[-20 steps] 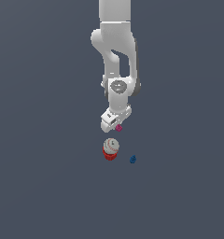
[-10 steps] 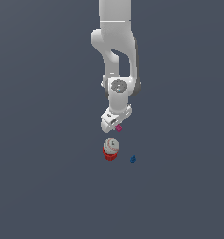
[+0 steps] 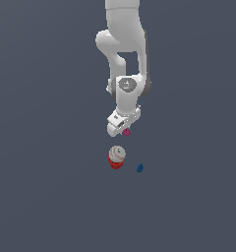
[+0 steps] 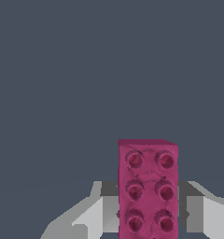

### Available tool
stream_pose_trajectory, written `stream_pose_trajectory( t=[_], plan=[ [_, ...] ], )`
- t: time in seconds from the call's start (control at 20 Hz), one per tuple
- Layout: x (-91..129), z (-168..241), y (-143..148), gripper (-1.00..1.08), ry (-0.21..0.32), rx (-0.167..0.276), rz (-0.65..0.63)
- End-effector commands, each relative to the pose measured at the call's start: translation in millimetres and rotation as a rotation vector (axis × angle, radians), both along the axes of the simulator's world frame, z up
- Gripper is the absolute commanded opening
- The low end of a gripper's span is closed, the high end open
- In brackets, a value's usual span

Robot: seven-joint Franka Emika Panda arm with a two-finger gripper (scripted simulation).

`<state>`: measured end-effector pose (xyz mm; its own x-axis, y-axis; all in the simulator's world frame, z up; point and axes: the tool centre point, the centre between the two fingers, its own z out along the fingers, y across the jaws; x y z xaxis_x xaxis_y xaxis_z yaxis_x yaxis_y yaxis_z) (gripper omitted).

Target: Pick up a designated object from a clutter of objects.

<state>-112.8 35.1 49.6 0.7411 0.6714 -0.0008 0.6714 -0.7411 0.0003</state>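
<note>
Magenta block sits between the jaws of the gripper, clamped on its long sides; a straight, slow lift should keep it square.

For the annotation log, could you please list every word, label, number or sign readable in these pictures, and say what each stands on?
None: no readable text in either view.
Magenta studded block: only plain round studs, no lettering.
Red-and-white cupcake-like object: small marks on top, too blurred to read.
Tiny dark blue piece: too small to tell.
Gripper and arm: no markings visible.
</note>
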Motion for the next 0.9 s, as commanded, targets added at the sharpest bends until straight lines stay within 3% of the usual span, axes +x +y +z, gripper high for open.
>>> stream_pose_trajectory(
  t=[0.0,0.85],
  plan=[
    [2,14,3,-1.0,-0.001,0.0,0.0],
    [19,155,32,-1.0,0.0,0.001,0.002]
  ],
)
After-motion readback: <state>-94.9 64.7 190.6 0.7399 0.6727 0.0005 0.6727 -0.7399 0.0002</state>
